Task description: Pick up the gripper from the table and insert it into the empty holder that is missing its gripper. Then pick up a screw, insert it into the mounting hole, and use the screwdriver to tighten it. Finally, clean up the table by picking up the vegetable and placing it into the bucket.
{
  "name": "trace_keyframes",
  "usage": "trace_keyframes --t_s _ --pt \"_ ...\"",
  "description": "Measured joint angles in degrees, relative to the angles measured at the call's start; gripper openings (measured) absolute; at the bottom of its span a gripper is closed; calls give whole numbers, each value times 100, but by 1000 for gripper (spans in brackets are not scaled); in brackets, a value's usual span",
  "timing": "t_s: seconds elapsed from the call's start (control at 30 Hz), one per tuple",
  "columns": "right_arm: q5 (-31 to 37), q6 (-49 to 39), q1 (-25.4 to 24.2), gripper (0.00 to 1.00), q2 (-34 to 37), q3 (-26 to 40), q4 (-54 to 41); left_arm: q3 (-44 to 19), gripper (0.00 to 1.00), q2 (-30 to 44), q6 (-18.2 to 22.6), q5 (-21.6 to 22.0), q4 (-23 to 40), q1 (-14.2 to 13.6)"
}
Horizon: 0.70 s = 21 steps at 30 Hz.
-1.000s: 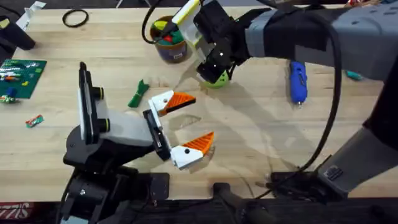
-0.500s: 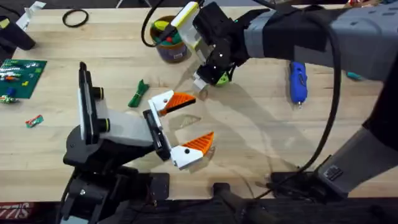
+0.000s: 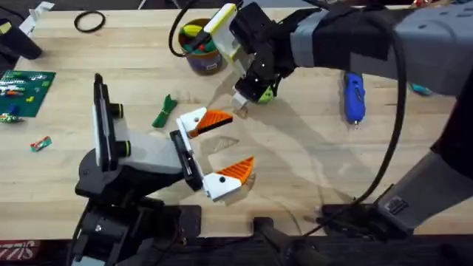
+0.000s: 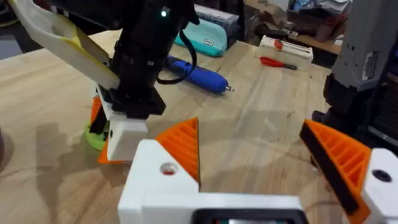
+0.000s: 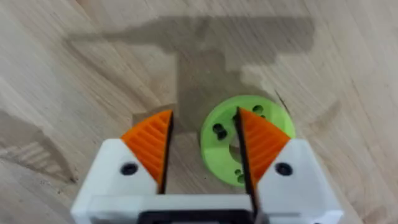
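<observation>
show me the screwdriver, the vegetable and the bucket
screwdriver (image 3: pixel 354 97): overhead view, middle of its blue body
vegetable (image 3: pixel 164 111): overhead view, middle of the dark-green pod
bucket (image 3: pixel 208 62): overhead view, on its dark outer wall, below the yellow rim

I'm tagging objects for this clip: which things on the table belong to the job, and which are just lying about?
Job:
bright blue electric screwdriver
slim dark-green toy pod
dark tub with yellow rim
lime-green round piece, under the right claw

Lying about:
green circuit board
black ring
small wrapped item
</observation>
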<state>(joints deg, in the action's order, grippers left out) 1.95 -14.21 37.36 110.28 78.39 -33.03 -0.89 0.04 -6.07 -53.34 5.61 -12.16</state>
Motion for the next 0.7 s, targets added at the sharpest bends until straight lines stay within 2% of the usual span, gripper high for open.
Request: trace_keyframes --t_s 0.1,0.17,0.7 --pt "17 -2 0 493 0 0 -44 0 986 1 0 0 0 0" --pt "17 4 -3 449 0 1 -45 0 986 0 0 0 0 0" --pt "300 6 2 487 -9 20 -241 0 986 -1 0 0 0 0"
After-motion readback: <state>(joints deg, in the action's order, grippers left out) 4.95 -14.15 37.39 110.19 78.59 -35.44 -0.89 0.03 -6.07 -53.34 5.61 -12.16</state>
